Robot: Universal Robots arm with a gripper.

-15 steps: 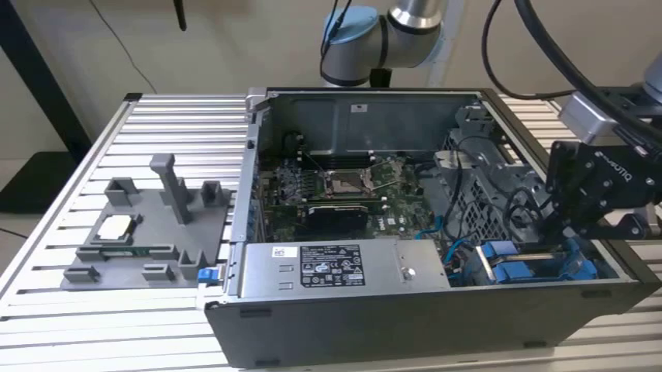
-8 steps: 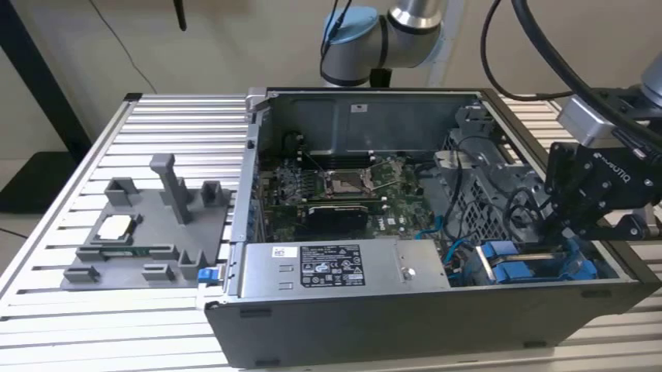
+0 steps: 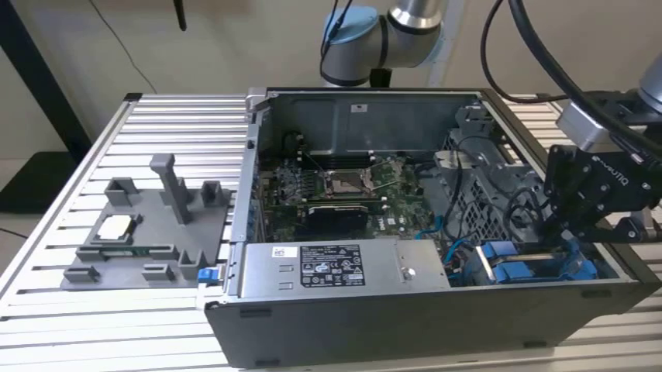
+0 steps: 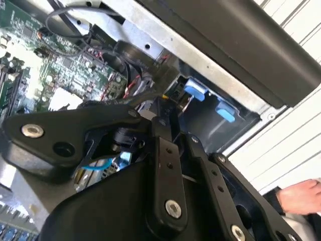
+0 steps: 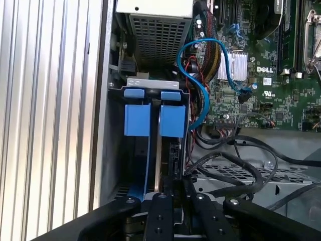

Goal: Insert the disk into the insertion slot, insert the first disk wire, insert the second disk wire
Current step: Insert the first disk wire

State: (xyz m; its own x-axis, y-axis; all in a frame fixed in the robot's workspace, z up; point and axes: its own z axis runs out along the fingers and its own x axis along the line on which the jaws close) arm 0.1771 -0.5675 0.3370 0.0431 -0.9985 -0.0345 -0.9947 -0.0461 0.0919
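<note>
Disk [image 5: 172, 120] in its blue carrier sits in the drive bay [image 5: 118, 130] at the computer case's [image 3: 414, 333] corner, on the exterior view's right. Just above it hangs the hand [image 5: 176, 193], fingers drawn narrow together.

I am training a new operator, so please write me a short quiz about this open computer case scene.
1. True or false: the gripper is over the processor socket.
2. The carrier frames in the drive bay are: A red, B blue, C green.
3. Which thing lies on the table at the exterior view's left of the computer case?
Key: 1 false; 2 B; 3 the grey tray.
</note>
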